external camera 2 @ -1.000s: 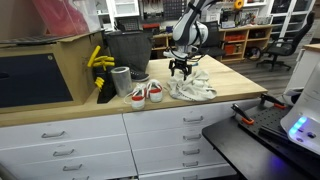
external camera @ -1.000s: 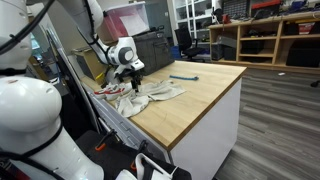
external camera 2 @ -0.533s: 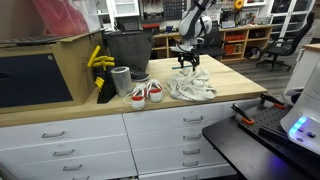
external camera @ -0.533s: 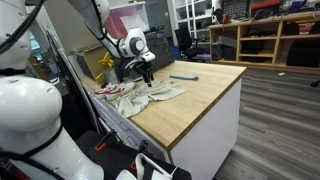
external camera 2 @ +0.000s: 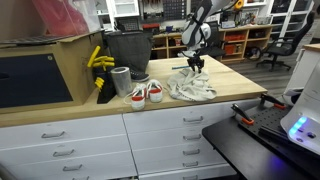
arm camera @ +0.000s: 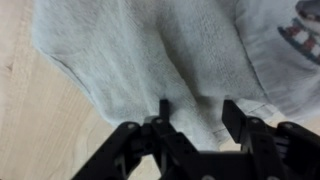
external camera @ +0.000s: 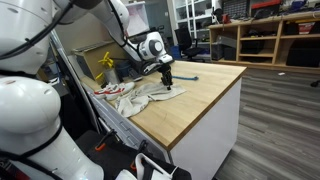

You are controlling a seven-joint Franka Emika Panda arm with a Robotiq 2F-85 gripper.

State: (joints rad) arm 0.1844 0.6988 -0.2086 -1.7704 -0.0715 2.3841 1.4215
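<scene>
Wooden worktop (external camera: 205, 95) in a workshop: a grey cloth (external camera: 150, 96) lies crumpled on it, near a pair of sneakers (external camera 2: 146, 93). The gripper (external camera: 167, 82) hangs just above the cloth's edge, jaws partly open and closing, holding nothing.

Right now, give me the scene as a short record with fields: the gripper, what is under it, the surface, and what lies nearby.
arm end: gripper, jaws open, holding nothing
under it: crumpled grey cloth, near its edge; contact unclear
surface: wooden worktop
nearby: pair of sneakers and grey can beside the cloth; blue object on the wood beyond the gripper
</scene>
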